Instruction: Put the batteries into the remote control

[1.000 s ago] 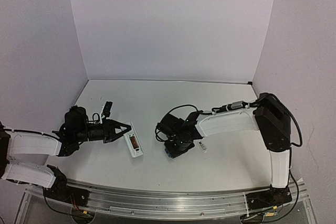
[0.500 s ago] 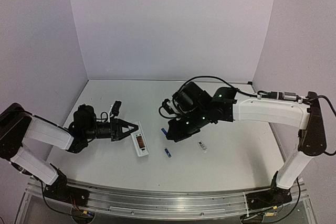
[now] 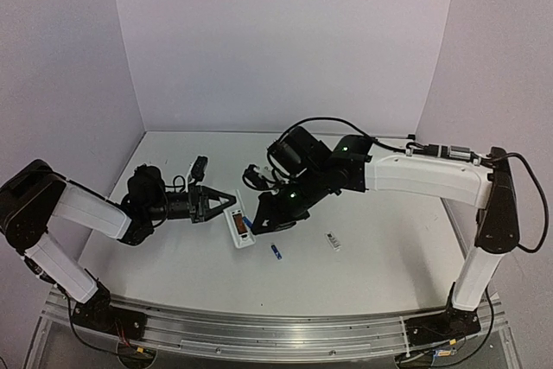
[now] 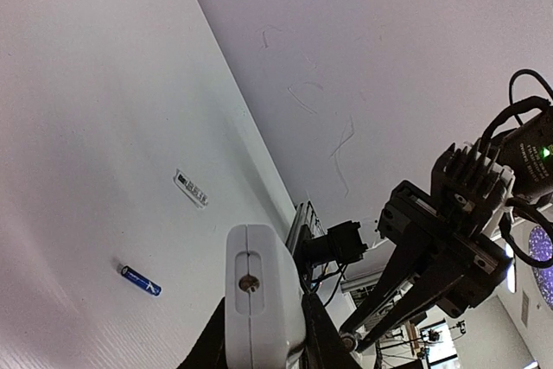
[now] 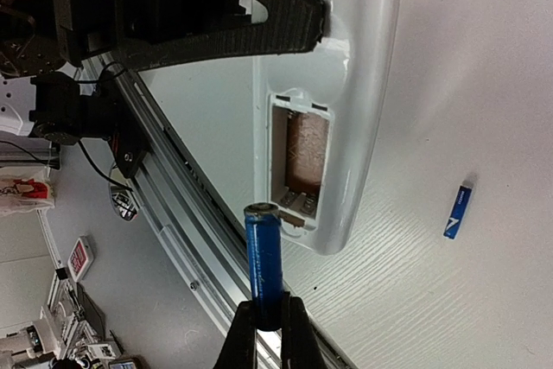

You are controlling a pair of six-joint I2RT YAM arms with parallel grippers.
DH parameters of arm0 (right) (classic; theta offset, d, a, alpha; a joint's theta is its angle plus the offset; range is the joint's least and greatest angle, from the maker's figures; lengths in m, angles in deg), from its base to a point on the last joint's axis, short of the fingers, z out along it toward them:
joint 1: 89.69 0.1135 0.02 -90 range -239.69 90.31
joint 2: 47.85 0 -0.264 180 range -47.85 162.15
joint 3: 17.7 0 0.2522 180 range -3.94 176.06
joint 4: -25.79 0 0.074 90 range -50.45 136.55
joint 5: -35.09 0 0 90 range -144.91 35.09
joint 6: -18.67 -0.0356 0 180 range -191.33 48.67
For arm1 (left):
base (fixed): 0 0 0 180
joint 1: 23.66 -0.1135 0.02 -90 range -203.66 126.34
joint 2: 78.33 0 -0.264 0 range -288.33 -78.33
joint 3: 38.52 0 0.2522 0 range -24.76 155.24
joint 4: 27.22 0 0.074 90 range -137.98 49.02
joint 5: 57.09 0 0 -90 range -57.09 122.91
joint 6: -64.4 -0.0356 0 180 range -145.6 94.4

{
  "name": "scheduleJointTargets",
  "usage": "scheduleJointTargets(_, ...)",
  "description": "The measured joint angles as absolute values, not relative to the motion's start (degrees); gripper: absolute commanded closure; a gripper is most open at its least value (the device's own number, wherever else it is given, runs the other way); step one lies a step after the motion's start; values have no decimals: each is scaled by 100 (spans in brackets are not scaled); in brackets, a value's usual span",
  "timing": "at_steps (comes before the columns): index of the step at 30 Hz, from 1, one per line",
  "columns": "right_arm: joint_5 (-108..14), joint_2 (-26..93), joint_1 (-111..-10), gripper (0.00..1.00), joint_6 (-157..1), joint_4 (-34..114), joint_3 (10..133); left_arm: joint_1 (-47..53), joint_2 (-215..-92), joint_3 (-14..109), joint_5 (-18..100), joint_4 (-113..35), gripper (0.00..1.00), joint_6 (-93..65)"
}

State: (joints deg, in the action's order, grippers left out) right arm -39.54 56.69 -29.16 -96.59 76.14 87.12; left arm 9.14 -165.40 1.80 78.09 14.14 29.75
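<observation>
The right gripper (image 5: 263, 321) pinched 1 battery (image 5: 263, 257) by its end. The left gripper (image 3: 220, 201) clamped the remote (image 5: 363, 84), its recess (image 5: 298, 162) just beyond the battery's tip at 1 o'clock, long axes nearly parallel. The 2nd battery (image 5: 458, 212) lay on the worktop (image 3: 389, 248).

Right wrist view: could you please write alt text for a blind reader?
The right hand pinches a blue battery, tip near the open battery recess of the white remote. The left hand grips the remote's far end; a second battery lies on the table.
</observation>
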Motion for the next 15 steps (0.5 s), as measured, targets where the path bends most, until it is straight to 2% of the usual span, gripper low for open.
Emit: scheduleJointTargets(15, -3934, 6009, -2916, 100, -9728, 7686, 8885, 1084, -16660, 225, 7722, 1612, 100, 3151)
